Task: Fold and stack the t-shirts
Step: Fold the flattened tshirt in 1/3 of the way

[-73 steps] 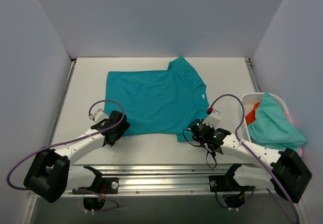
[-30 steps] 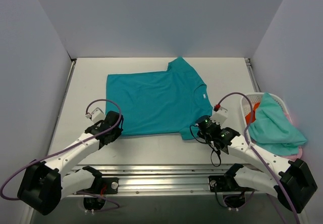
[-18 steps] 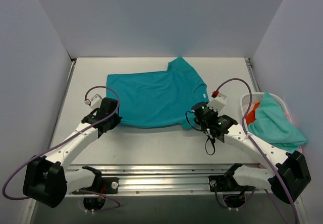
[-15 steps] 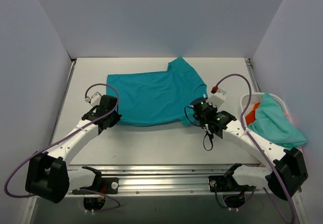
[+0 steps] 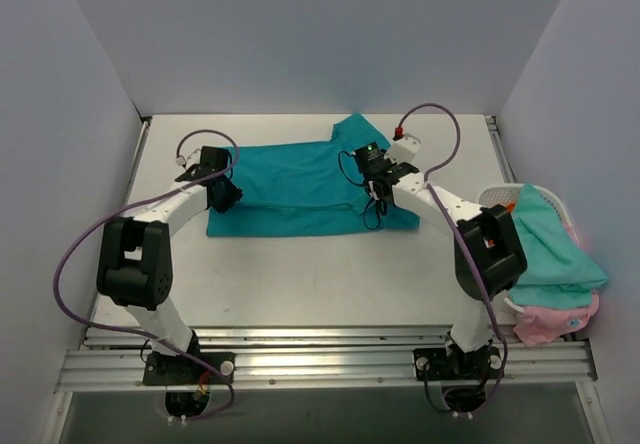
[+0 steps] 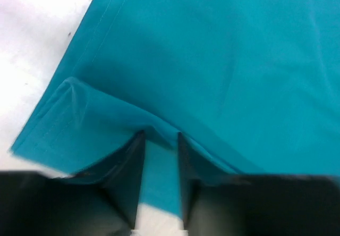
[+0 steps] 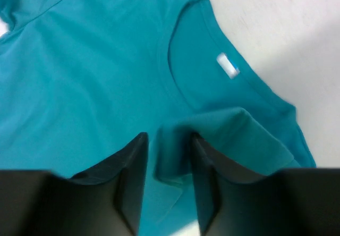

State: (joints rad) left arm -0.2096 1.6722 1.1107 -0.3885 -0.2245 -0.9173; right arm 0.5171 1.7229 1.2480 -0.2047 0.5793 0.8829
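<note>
Top external view: I'm laying teal t-shirt (image 5: pixel 300 189) half-folded on bench (image 5: pixel 300 274); left pincer (image 6: pixel 159 161) & right pincer (image 7: pixel 167 164) narrow, fabric between; stacking away from me.

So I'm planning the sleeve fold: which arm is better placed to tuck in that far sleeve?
Probably the right: its tool sits beside the sleeve; the left tool is at the teal shirt's hem end.

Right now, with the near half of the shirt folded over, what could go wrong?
Cloth of the teal shirt sits between the fingers of the left gripper and the right gripper; pulling away could drag the fold open. The right corner looks bunched near the collar, so the fold may end uneven.
</note>
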